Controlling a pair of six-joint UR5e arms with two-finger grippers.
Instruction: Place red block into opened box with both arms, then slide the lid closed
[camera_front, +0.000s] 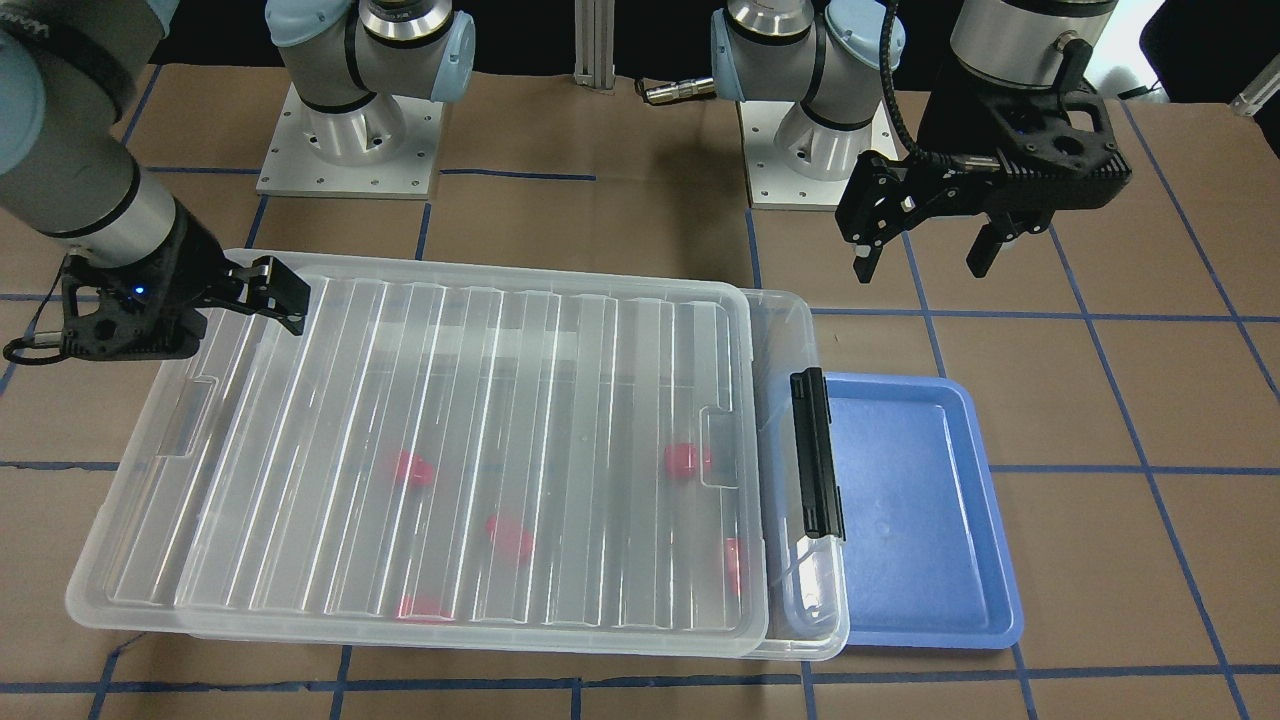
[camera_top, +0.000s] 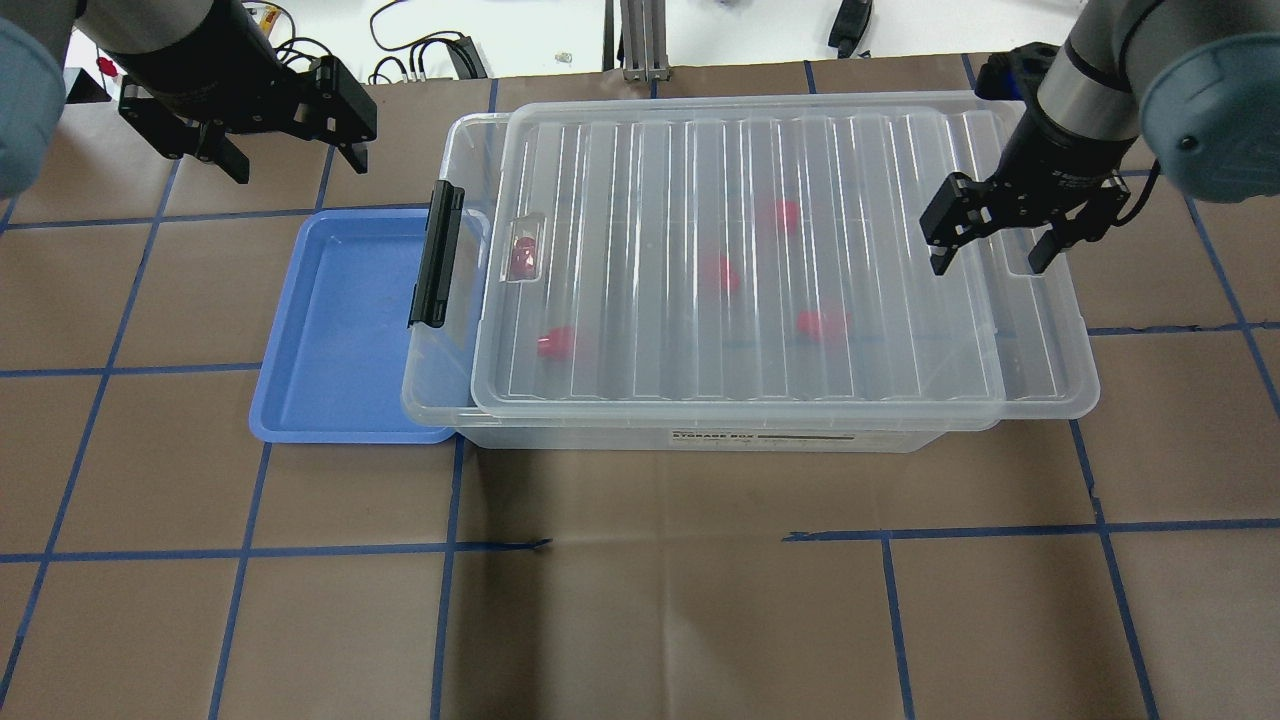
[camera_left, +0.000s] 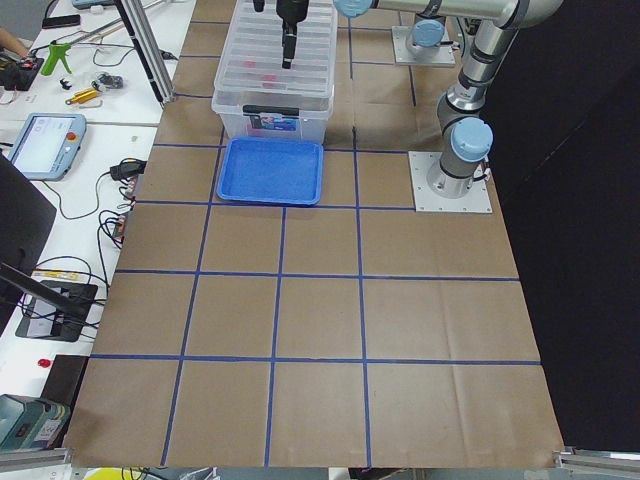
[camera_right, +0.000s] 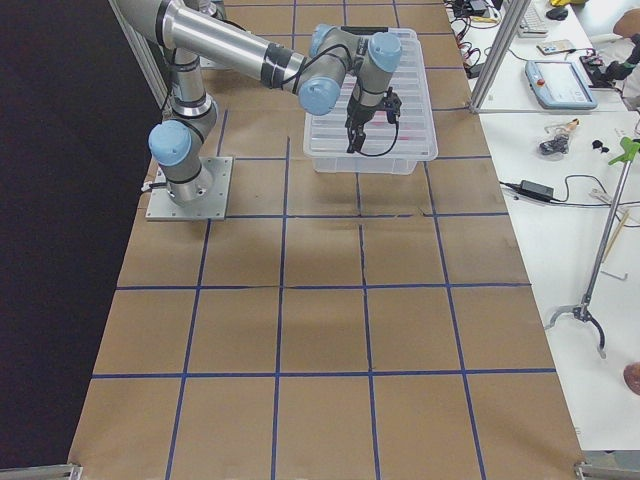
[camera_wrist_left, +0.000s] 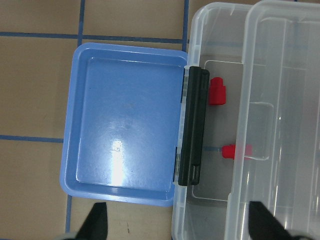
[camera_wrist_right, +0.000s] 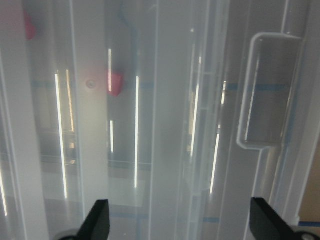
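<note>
**Lid nearly shut, blocks sitting inside**

The box sits mid-desk, and I count five red ones through the clear plastic. One red block lies near the black latch bar, and the others are spread over the floor of the box.

The lid lies on top but is shifted toward the robot's right. That leaves a narrow strip of the box uncovered at the latch end, and the lid overhangs at the far end.

The right pincer hangs over that overhanging end beside the recessed tab, jaws spread wide with nothing in them. Can't tell if it touches the lid.

The left pincer is wide open too and empty. It's high above the blue tray, which butts up against the latch end.
</note>
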